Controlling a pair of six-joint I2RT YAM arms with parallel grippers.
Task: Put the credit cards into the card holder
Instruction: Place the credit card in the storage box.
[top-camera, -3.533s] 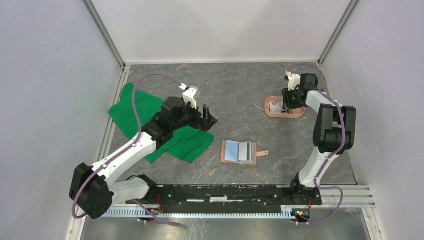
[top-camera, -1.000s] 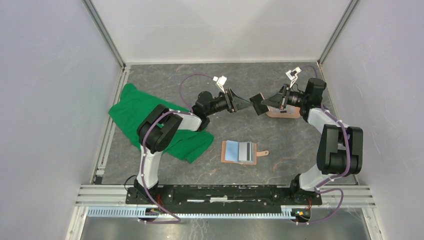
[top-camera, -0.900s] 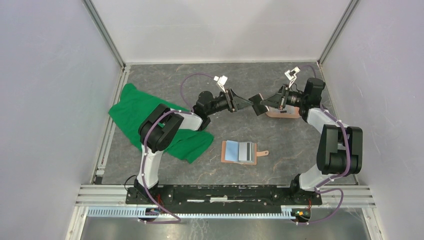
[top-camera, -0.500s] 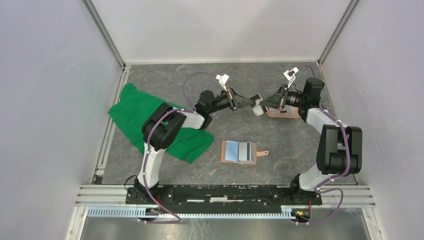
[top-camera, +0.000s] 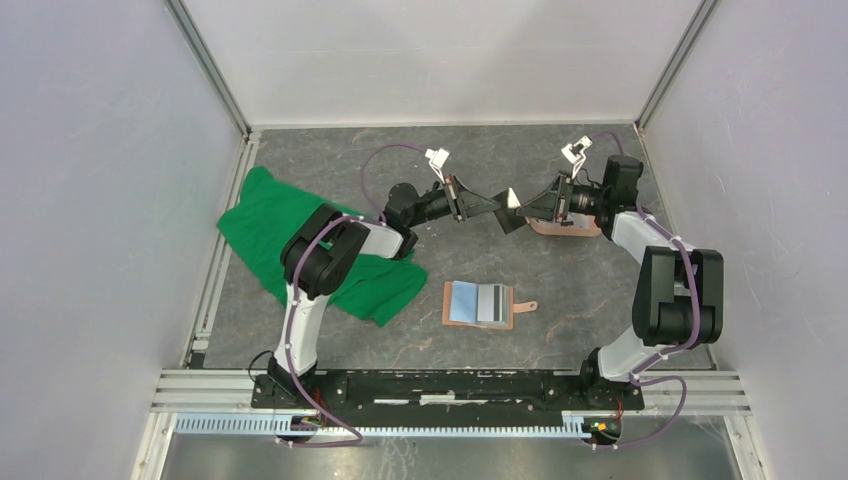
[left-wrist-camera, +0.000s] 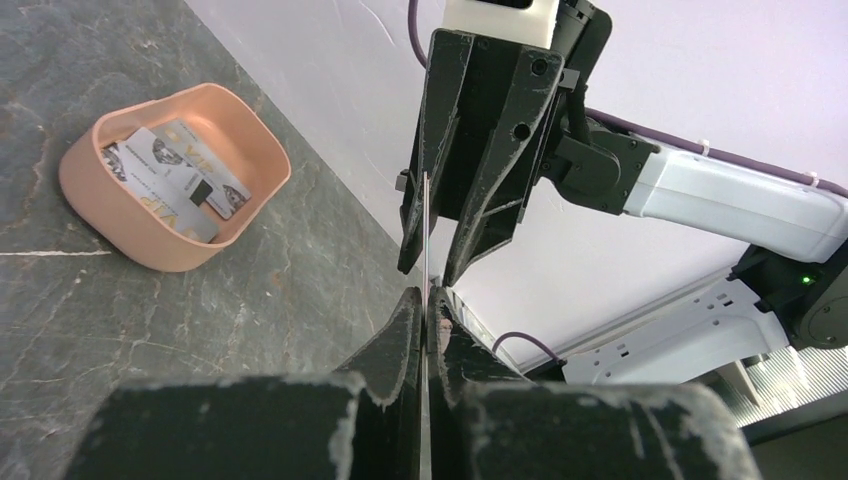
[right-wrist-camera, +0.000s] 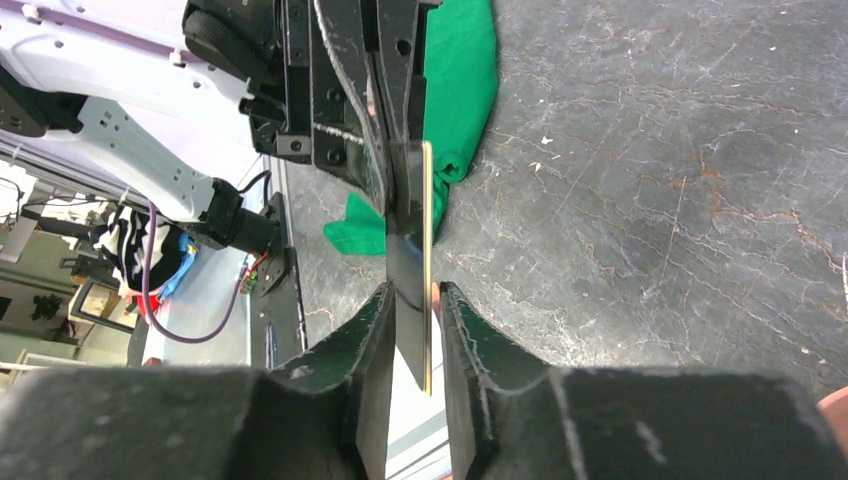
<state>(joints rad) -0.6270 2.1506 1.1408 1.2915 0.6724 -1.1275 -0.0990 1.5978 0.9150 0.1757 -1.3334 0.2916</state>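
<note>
Nudged leftward, the thin card (right-wrist-camera: 412, 250) shows edge-on.

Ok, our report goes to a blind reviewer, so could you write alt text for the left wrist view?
The left end effector grips a credit card seen edge-on, while the fingers of the right end effector flank its far end. At left, a salmon tray holding more cards sits on the grey table.

Left claw (top-camera: 495, 204) and right claw (top-camera: 524, 206) meet tip-to-tip, only the left pinched.
</note>
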